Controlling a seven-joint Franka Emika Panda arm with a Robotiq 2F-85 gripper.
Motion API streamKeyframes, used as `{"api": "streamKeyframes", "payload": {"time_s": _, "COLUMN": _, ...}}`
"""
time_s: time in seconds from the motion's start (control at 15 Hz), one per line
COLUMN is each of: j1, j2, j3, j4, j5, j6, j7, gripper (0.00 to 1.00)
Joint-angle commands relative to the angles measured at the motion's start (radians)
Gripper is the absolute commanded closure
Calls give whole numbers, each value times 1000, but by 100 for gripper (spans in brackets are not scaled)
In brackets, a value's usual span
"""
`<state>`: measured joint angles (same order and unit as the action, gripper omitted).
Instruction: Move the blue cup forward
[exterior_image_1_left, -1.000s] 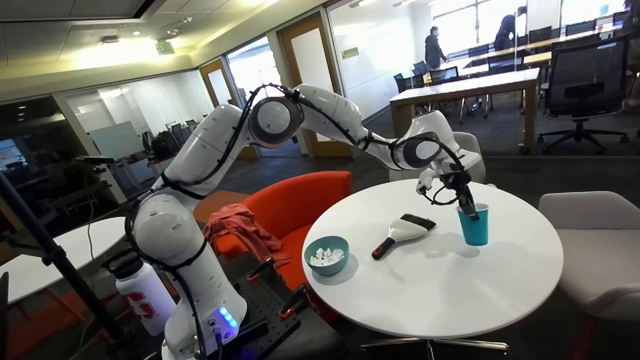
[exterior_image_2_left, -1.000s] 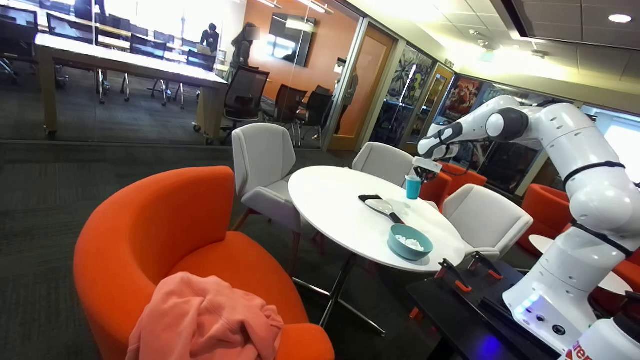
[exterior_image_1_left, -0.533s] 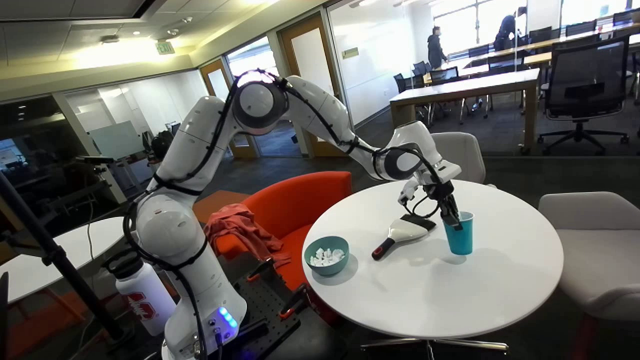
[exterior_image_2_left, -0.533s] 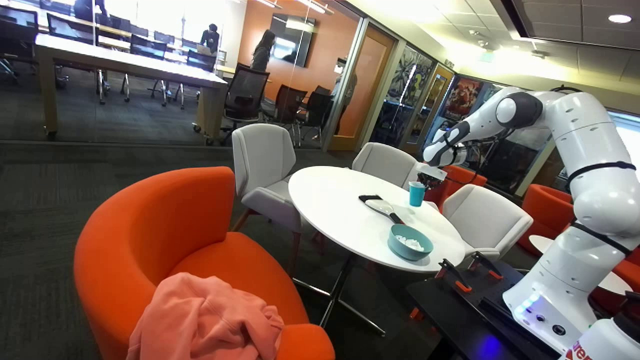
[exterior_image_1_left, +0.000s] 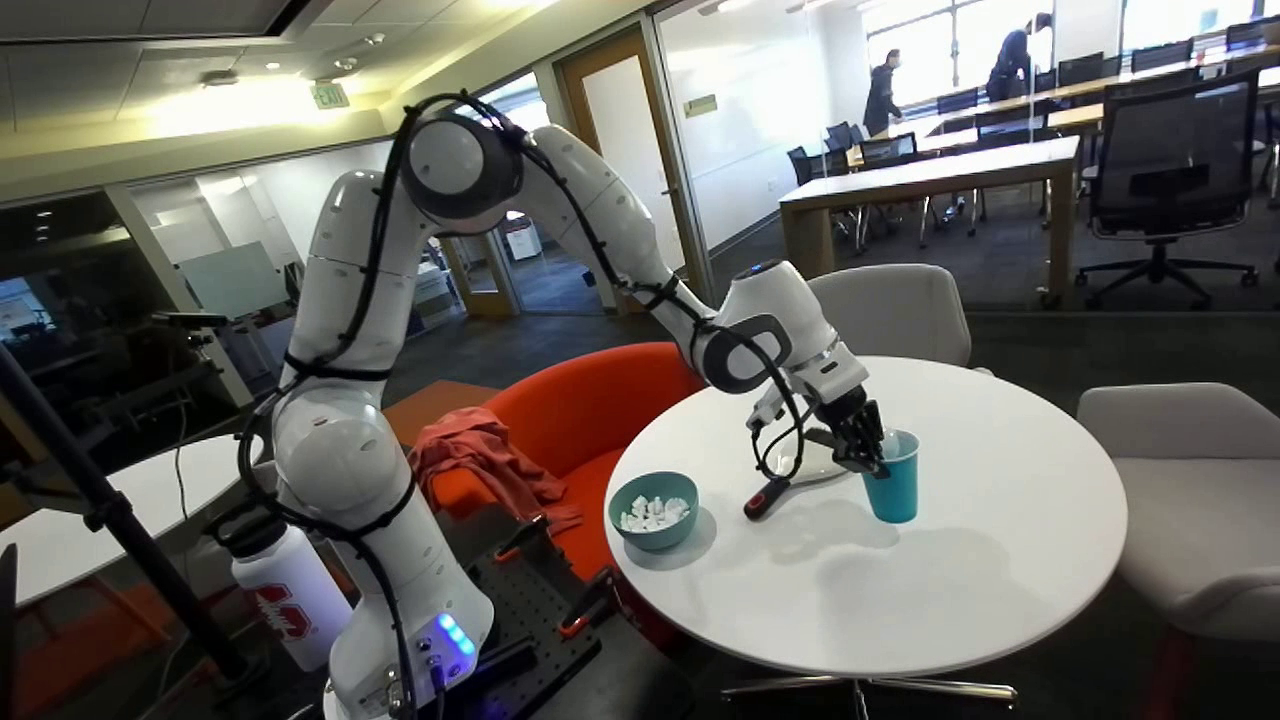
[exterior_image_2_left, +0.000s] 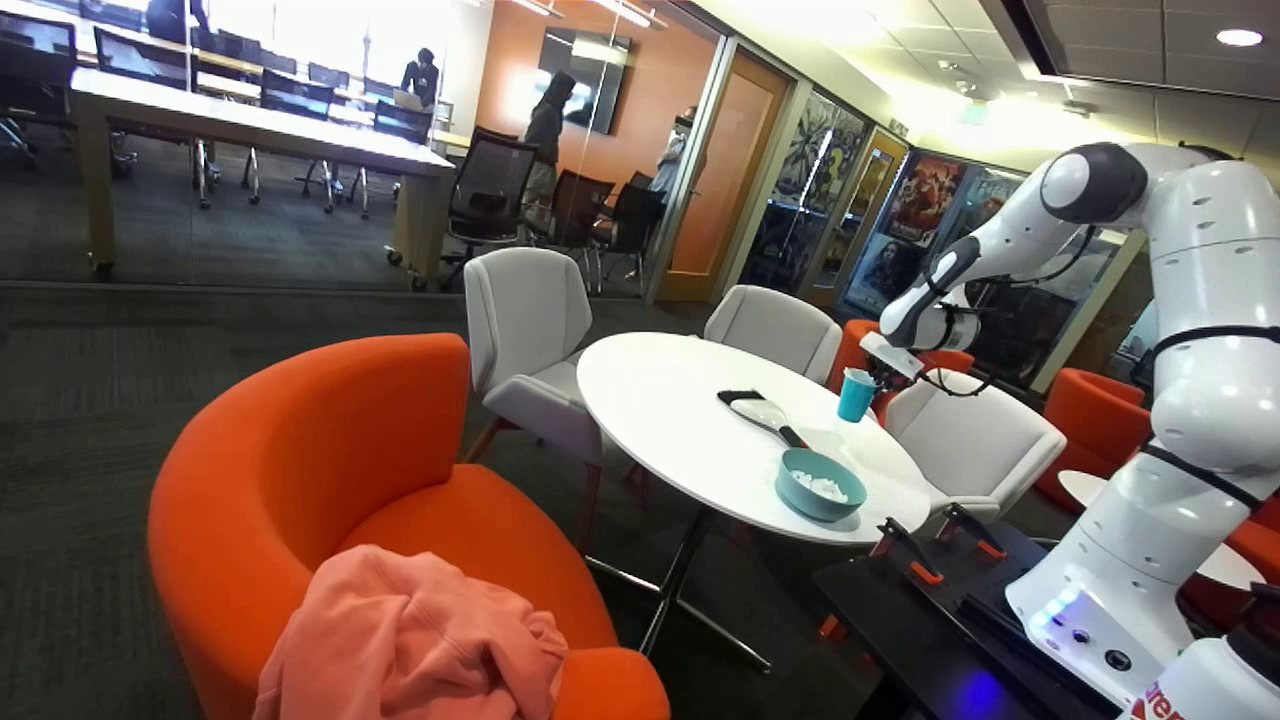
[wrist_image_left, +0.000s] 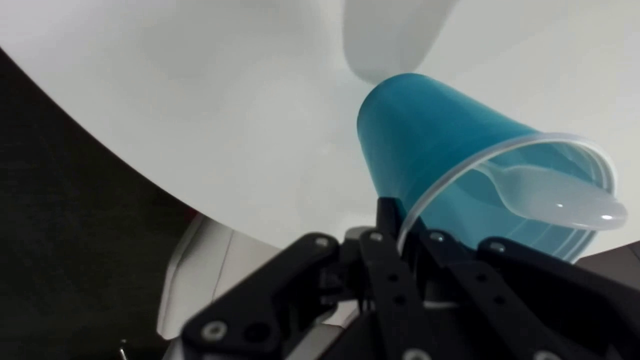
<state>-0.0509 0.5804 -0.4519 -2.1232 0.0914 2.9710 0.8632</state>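
The blue cup (exterior_image_1_left: 893, 497) is a teal-blue tumbler with a pale rim. It also shows in an exterior view (exterior_image_2_left: 856, 398) and in the wrist view (wrist_image_left: 425, 130). It leans, with its bottom at or just above the white table (exterior_image_1_left: 1000, 590); I cannot tell if it touches. A pale spoon (wrist_image_left: 555, 195) lies inside it. My gripper (exterior_image_1_left: 876, 466) is shut on the cup's wall at the rim. In the wrist view the gripper (wrist_image_left: 404, 217) has one finger outside the wall and one inside. The inner fingertip is partly hidden by the rim.
A shallow teal bowl (exterior_image_1_left: 655, 538) with white contents stands on the table nearer the arm's base. A brush (exterior_image_2_left: 762, 412) with a dark handle (exterior_image_1_left: 767, 498) lies between bowl and cup, partly behind my gripper. Grey chairs (exterior_image_1_left: 1180, 430) and an orange armchair (exterior_image_1_left: 560, 400) surround the table.
The arm has drawn back toward its base with the cup in the gripper. The cup has moved toward the bowl's side of the table and leans more now. Bowl and brush have not moved.
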Motion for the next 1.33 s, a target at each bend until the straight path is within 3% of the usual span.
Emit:
{"api": "streamKeyframes", "payload": {"time_s": 0.0, "j1": 23, "j2": -164, "j3": -8, "j4": -251, "j5": 54, "j6": 102, "j7": -24, "gripper": 99}}
{"api": "streamKeyframes", "payload": {"time_s": 0.33, "j1": 56, "j2": -289, "j3": -21, "j4": -529, "j5": 68, "j6": 291, "j7": -5, "gripper": 99}}
{"api": "streamKeyframes", "payload": {"time_s": 0.53, "j1": 41, "j2": -319, "j3": 13, "j4": -632, "j5": 75, "j6": 395, "j7": 8, "gripper": 99}}
{"api": "streamKeyframes", "payload": {"time_s": 0.6, "j1": 6, "j2": -322, "j3": 73, "j4": -651, "j5": 168, "j6": 434, "j7": -57, "gripper": 99}}
{"api": "streamKeyframes", "payload": {"time_s": 0.67, "j1": -15, "j2": -332, "j3": 108, "j4": -668, "j5": 190, "j6": 455, "j7": -52, "gripper": 99}}
{"api": "streamKeyframes", "payload": {"time_s": 0.73, "j1": -23, "j2": -333, "j3": 111, "j4": -680, "j5": 122, "j6": 471, "j7": 29, "gripper": 99}}
{"api": "streamKeyframes", "payload": {"time_s": 0.93, "j1": -82, "j2": -299, "j3": 187, "j4": -653, "j5": 107, "j6": 469, "j7": 79, "gripper": 99}}
{"api": "streamKeyframes", "payload": {"time_s": 1.27, "j1": -126, "j2": -251, "j3": 227, "j4": -622, "j5": 126, "j6": 455, "j7": 126, "gripper": 99}}
